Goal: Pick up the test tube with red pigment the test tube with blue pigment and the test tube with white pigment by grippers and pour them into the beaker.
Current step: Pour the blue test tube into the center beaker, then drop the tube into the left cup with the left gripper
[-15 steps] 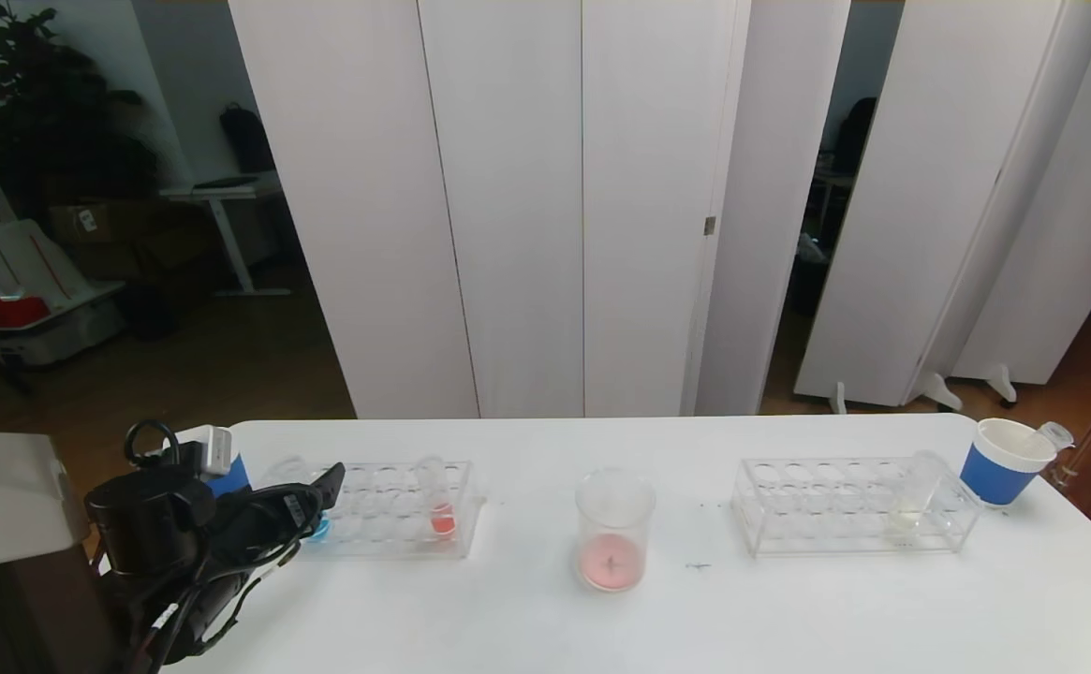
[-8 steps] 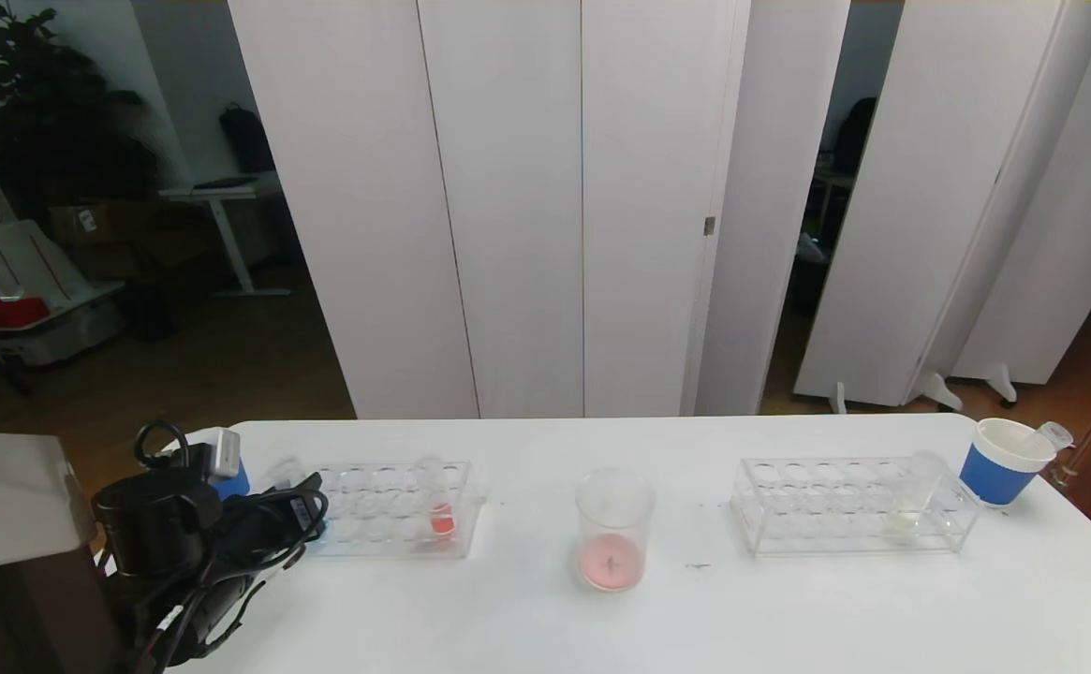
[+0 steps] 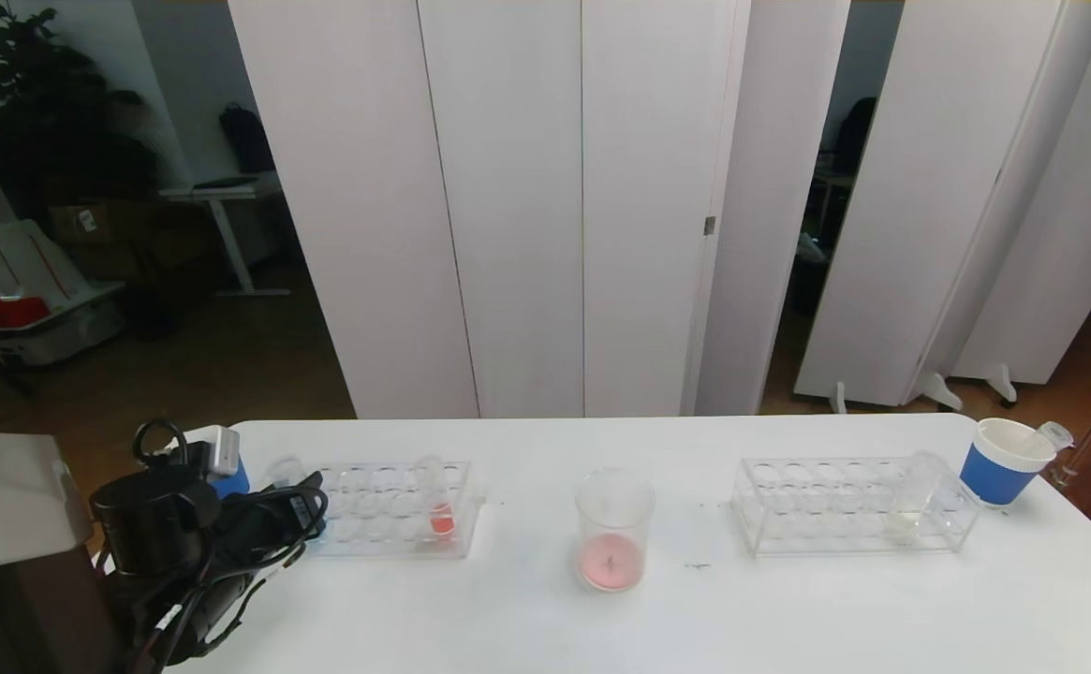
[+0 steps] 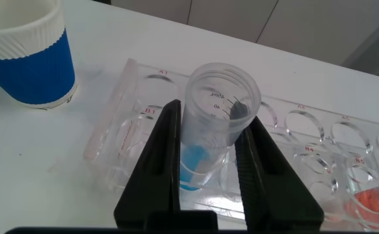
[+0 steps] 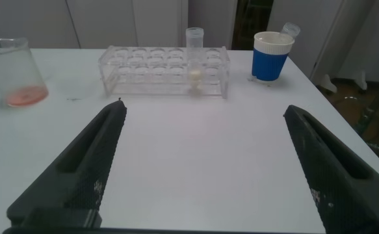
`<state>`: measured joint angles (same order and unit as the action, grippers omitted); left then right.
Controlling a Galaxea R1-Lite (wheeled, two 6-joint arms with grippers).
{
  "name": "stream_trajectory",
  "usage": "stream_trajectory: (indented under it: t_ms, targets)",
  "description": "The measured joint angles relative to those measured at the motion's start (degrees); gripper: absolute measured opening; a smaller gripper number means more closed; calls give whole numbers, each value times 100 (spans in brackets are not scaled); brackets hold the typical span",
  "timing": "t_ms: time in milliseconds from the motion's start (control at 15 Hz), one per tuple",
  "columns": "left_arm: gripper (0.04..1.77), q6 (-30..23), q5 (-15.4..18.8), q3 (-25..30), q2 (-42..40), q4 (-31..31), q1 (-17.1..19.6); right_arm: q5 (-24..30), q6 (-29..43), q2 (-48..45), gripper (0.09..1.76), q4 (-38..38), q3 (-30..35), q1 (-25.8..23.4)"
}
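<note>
In the left wrist view my left gripper [image 4: 212, 117] is shut on the test tube with blue pigment [image 4: 220, 97], which still stands in the second hole from the end of the left rack [image 4: 319, 130]. From the head view this gripper [image 3: 306, 505] sits at that rack's left end. A test tube with red pigment [image 3: 439, 513] stands farther along the same rack. The beaker [image 3: 612, 529], holding pink liquid, is mid-table. The test tube with white pigment [image 3: 913, 496] stands in the right rack [image 3: 817, 520]. My right gripper [image 5: 205, 109] hovers open over bare table, facing that rack.
One blue paper cup [image 3: 1007, 461] with a tube in it stands at the far right of the table. Another blue cup [image 4: 26, 55] sits just beyond the left rack's end, behind my left arm. The table edge lies close to the left arm.
My left gripper's fingers, spread wide a second ago, have closed round the blue tube and hold still. Nothing else has moved.
</note>
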<state>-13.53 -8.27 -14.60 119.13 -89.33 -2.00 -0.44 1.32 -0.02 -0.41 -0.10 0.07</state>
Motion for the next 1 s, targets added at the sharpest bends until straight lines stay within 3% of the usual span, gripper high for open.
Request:
stream_trajectory:
  t_ms: [1000]
  targets:
    - [58,146,185,-91,-418,-7,2,0,0,0,174,0,0,0]
